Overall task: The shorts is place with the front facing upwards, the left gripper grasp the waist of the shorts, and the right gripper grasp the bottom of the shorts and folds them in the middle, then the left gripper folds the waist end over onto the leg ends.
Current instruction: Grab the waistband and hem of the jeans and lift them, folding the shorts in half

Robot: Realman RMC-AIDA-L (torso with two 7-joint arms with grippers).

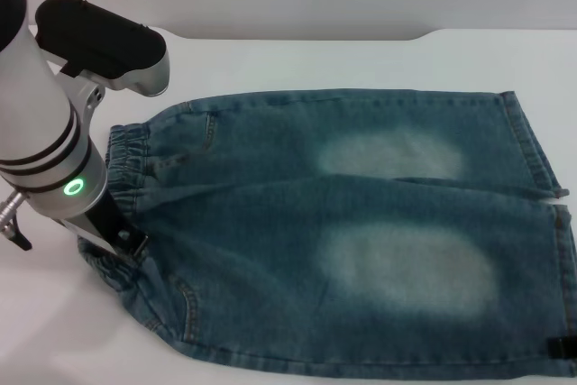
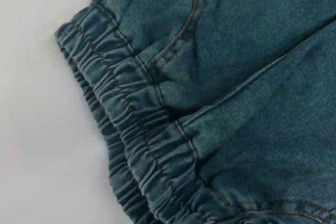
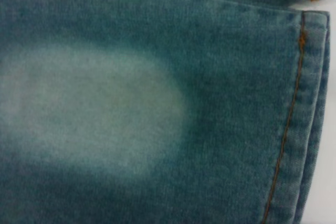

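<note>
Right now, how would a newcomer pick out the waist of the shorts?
The blue-green denim shorts lie flat on the white table. Follow them to the end under the left claw on the silver arm. The waist is that puckered, gathered elastic band, unlike the flat, straight-stitched leg hems opposite.

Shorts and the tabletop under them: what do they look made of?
The shorts: blue-green denim by the look, soft and matte, with a visible twill-like weave, orange-brown topstitching and pale faded patches. The waist is puckered, so probably elastic inside. The tabletop: smooth, white, matte; probably laminate or plastic, but I can't tell for sure.
</note>
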